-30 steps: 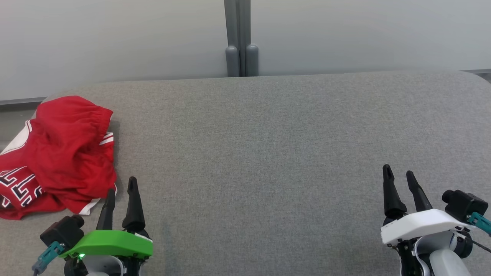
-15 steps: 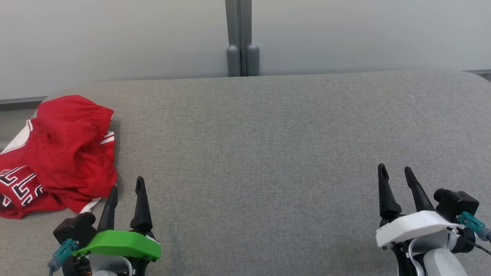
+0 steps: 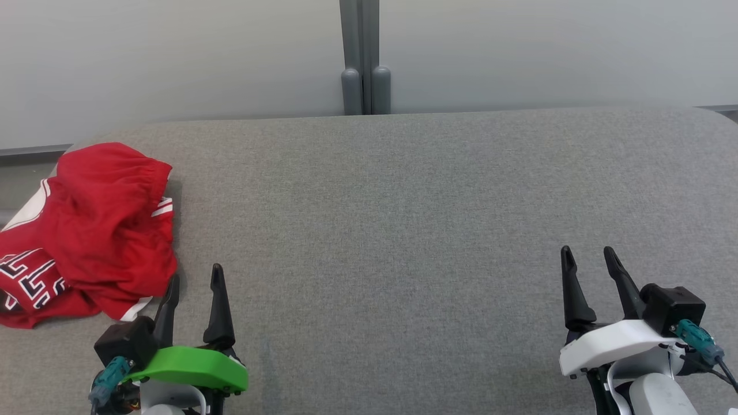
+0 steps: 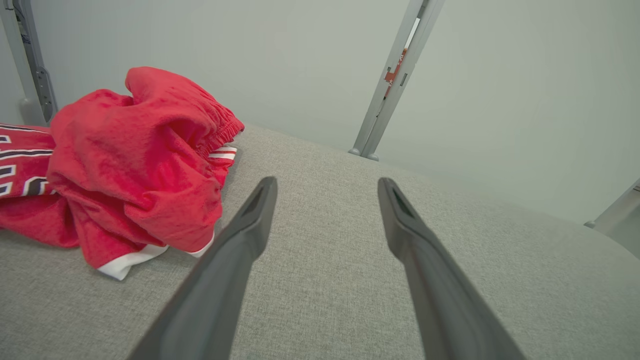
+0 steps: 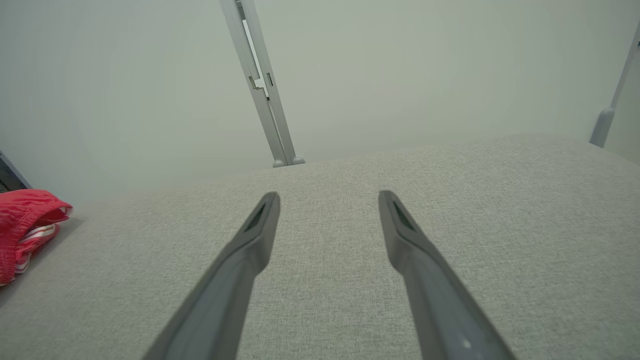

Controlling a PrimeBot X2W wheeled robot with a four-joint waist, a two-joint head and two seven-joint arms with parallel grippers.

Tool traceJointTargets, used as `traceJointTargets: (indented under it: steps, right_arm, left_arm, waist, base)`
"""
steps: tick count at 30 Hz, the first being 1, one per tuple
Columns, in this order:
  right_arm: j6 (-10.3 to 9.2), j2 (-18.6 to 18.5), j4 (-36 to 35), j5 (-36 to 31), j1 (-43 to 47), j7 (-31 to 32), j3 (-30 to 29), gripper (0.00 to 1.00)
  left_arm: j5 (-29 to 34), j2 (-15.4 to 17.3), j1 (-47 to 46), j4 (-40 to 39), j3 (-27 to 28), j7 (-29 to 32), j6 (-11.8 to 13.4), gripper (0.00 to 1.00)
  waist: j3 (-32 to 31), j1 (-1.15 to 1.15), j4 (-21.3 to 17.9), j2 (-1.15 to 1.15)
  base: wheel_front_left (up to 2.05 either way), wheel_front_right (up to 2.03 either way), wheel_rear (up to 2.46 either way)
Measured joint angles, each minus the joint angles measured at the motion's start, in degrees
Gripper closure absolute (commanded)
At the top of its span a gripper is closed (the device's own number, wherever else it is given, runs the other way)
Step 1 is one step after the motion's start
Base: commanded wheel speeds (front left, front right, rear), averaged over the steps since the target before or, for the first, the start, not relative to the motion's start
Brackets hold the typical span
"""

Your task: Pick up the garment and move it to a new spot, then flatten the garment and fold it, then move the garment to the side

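Left tool [image 3: 195,271] has edged right over grey surface [image 3: 403,230], pale wall [image 3: 173,57] behind.

We lose part of the red garment [image 3: 104,230] past the nine o'clock edge of the head view, and we cannot read its dark lettering [image 3: 26,276], cut short there and folded under.

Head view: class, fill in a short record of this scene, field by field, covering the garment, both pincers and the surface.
surface: grey fabric-covered table
garment: red shorts, crumpled, at the table's left edge
left pincer: open, empty, close beside the shorts, not gripping them
right pincer: open, empty, over bare fabric, far right
progress: shorts not yet picked up
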Motion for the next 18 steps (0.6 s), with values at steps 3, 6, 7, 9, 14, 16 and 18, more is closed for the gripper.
traceJointTargets:
  steps: [3,6,7,9,14,16,18]
  right_arm:
    - [0.0,-0.01,0.08,-1.35,0.0,-0.36,0.21,0.0]
    - [0.0,-0.03,0.12,-2.88,-0.01,-0.66,0.42,0.0]
    - [0.0,-0.03,0.13,-3.24,-0.01,-0.79,0.46,0.0]
    - [0.0,-0.05,0.12,-4.1,-0.01,-1.07,0.51,0.0]
    - [0.0,-0.08,0.08,-6.32,-0.01,-1.54,0.57,0.0]
    - [0.0,-0.09,0.03,-7.13,-0.01,-1.78,0.62,0.0]
    - [0.01,-0.1,-0.02,-7.75,0.0,-2.02,0.65,0.0]
  left_arm:
    - [1.15,0.01,-0.18,0.13,-0.19,-0.35,0.0,0.0]
    - [2.4,0.02,-0.26,0.48,-0.33,-0.71,0.02,0.0]
    - [2.68,0.03,-0.26,0.59,-0.4,-0.79,0.04,0.0]
    - [3.37,0.04,-0.26,0.85,-0.56,-1.02,0.09,0.0]
    - [4.48,0.07,-0.27,1.15,-0.81,-1.51,0.29,0.0]
    - [5.21,0.08,-0.27,1.26,-0.89,-1.78,0.4,0.0]
    - [5.55,0.1,-0.27,1.34,-0.93,-1.96,0.53,0.0]
  waist:
    - [-0.05,0.0,0.02,0.0]
    - [-0.14,0.0,0.01,0.0]
    - [-0.17,0.0,0.02,0.0]
    - [-0.25,0.0,0.05,0.0]
    - [-0.38,0.0,0.14,0.0]
    - [-0.43,0.0,0.2,0.0]
    - [-0.42,0.0,0.25,0.0]
  base:
    - [0.0,0.0,0.0]
    - [0.0,0.0,0.0]
    - [0.0,0.0,0.0]
    - [0.0,0.0,0.0]
    - [0.0,0.0,0.0]
    - [0.0,0.0,0.0]
    - [0.0,0.0,0.0]
